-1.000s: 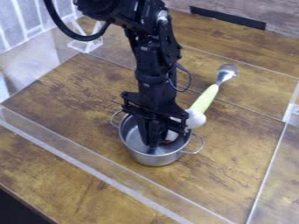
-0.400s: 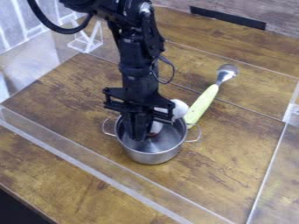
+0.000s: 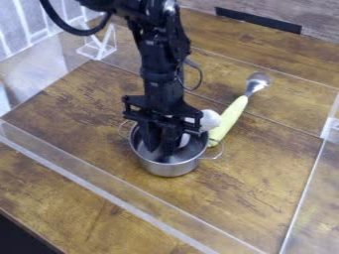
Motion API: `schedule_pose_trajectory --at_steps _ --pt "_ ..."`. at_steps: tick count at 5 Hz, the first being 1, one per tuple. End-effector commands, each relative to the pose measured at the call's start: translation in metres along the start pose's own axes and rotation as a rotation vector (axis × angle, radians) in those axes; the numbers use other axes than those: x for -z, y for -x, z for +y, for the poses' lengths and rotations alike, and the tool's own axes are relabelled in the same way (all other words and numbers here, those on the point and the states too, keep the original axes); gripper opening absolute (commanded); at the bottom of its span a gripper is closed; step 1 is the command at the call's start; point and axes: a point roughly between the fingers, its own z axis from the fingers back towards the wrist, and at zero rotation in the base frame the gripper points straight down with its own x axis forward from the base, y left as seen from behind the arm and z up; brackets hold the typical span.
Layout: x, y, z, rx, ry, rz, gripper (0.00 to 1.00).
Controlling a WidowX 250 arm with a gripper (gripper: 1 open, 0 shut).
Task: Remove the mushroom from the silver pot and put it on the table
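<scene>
I sit slightly deeper in the silver pot (image 3: 172, 165) than before; whether my gripper (image 3: 166, 145) is spread or pinching, I cannot tell

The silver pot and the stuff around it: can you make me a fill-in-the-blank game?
The robot's gripper reaches down into the silver ____. The spoon has a silver bowl and a yellow-green ____. The pot stands on a brown table made of ____.

Missing words: pot; handle; wood
</scene>
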Motion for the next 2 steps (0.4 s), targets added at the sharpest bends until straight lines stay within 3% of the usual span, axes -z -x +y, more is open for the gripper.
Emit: schedule_pose_trajectory --at_steps 1,2 --pt "-0.0154 -0.0169 0.0159 -0.047 0.006 -0.069 1.00" --pt "-0.0156 -0.0198 0.0220 -0.010 0.013 -0.063 1.00"
